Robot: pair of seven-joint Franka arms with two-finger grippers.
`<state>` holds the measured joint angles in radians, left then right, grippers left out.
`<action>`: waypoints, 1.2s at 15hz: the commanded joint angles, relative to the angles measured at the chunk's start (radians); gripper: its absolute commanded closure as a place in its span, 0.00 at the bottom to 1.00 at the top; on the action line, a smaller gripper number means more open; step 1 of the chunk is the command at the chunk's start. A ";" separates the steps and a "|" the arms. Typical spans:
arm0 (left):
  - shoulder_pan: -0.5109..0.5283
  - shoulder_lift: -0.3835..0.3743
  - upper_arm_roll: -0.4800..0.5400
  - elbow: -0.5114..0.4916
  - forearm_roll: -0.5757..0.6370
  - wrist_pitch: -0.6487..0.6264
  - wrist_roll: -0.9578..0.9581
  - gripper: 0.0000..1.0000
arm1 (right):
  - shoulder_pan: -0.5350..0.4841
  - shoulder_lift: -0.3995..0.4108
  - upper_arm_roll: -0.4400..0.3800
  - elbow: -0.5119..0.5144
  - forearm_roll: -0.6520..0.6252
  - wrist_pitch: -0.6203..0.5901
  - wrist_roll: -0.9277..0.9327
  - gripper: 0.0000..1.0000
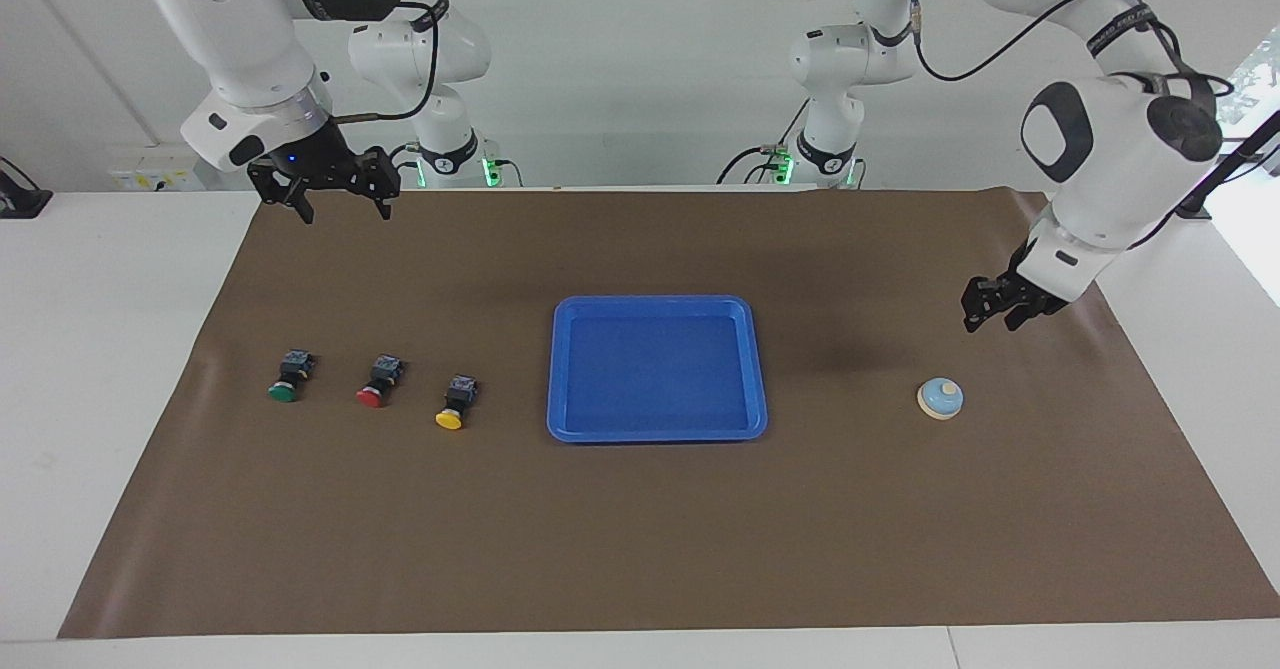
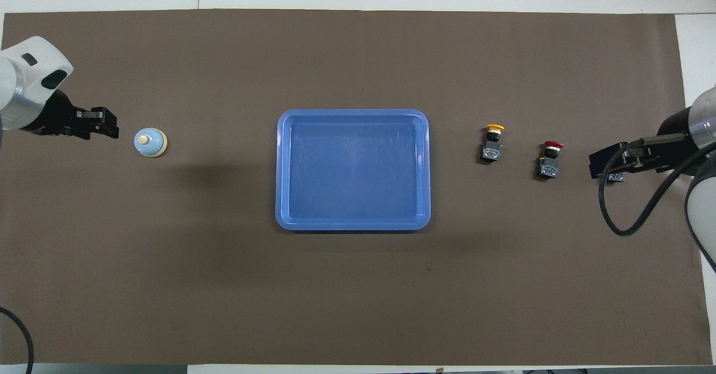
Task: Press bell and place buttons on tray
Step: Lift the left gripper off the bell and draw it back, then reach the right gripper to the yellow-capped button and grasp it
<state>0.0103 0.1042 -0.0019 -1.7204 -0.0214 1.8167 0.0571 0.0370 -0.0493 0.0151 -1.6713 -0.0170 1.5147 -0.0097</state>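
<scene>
left gripper (image 1: 993, 314) hung in the air w/ fingers apart, holding nothing, clear of the bell (image 1: 941, 398) (on the brown mat (image 1: 640, 529)). right gripper (image 1: 335, 201) waited raised, fingers apart. blue tray (image 1: 657, 432) mid-mat; green (image 1: 287, 380), red (image 1: 375, 386), yellow (image 1: 455, 408) buttons sat toward right arm's end.

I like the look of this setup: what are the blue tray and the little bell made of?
The tray looks like moulded plastic: uniform bright blue, rounded corners, faint sheen. The bell has a smooth pale-blue dome on a cream rim, either painted metal or plastic; the look leaves that open.
</scene>
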 commanded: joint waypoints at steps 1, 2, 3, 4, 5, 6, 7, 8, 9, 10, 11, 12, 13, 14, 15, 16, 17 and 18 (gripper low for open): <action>0.007 -0.105 -0.001 -0.016 0.003 -0.094 -0.003 0.00 | -0.011 -0.003 0.003 -0.002 0.009 -0.007 -0.018 0.00; 0.007 -0.132 -0.001 -0.018 0.003 -0.118 -0.005 0.00 | -0.011 -0.003 0.003 -0.002 0.009 -0.007 -0.018 0.00; 0.005 -0.146 -0.003 -0.016 0.003 -0.137 -0.005 0.00 | -0.011 -0.003 0.003 -0.002 0.009 -0.007 -0.018 0.00; -0.001 -0.153 -0.003 -0.015 0.002 -0.152 -0.005 0.00 | -0.011 -0.003 0.003 -0.002 0.009 -0.007 -0.018 0.00; -0.003 -0.152 -0.004 -0.004 0.001 -0.164 -0.005 0.00 | -0.011 -0.003 0.003 -0.002 0.009 -0.007 -0.018 0.00; 0.002 -0.141 -0.004 0.030 0.001 -0.197 -0.005 0.00 | -0.011 -0.003 0.003 -0.002 0.009 -0.007 -0.018 0.00; 0.005 -0.135 -0.004 0.054 0.001 -0.220 -0.003 0.00 | -0.011 -0.003 0.003 -0.002 0.009 -0.007 -0.018 0.00; 0.002 -0.135 -0.006 0.053 0.001 -0.220 -0.003 0.00 | -0.011 -0.003 0.003 -0.002 0.009 -0.007 -0.018 0.00; -0.001 -0.136 -0.006 0.047 0.001 -0.218 -0.003 0.00 | -0.011 -0.003 0.002 -0.002 0.009 -0.008 -0.018 0.00; -0.003 -0.138 -0.006 0.042 0.001 -0.217 -0.002 0.00 | -0.014 -0.003 0.002 -0.002 0.009 -0.008 -0.018 0.00; -0.003 -0.138 -0.006 0.042 0.001 -0.221 -0.002 0.00 | -0.019 -0.003 0.002 -0.002 0.009 -0.007 -0.018 0.00; -0.003 -0.140 -0.007 0.042 0.000 -0.221 -0.002 0.00 | -0.020 -0.003 0.002 -0.002 0.009 -0.010 -0.018 0.00; -0.003 -0.140 -0.007 0.042 0.000 -0.223 0.000 0.00 | -0.019 -0.003 0.002 -0.002 0.009 -0.022 -0.018 0.00; -0.001 -0.140 -0.007 0.042 0.000 -0.223 0.000 0.00 | -0.019 -0.003 0.002 -0.002 0.009 -0.030 -0.018 0.00; 0.000 -0.140 -0.007 0.042 0.000 -0.229 0.001 0.00 | -0.019 -0.003 0.002 -0.002 0.008 -0.031 -0.019 0.00; 0.002 -0.140 -0.007 0.042 0.000 -0.237 0.001 0.00 | -0.019 -0.006 0.002 -0.002 0.009 -0.030 -0.022 0.00; 0.002 -0.140 -0.007 0.042 0.000 -0.238 0.003 0.00 | -0.019 -0.006 0.002 -0.001 0.009 -0.030 -0.026 0.00; 0.002 -0.140 -0.006 0.042 0.000 -0.238 0.004 0.00 | -0.012 -0.006 0.002 -0.002 0.009 -0.030 -0.023 0.00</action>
<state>0.0086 -0.0437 -0.0086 -1.6996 -0.0214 1.6065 0.0560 0.0330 -0.0493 0.0124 -1.6715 -0.0170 1.4940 -0.0097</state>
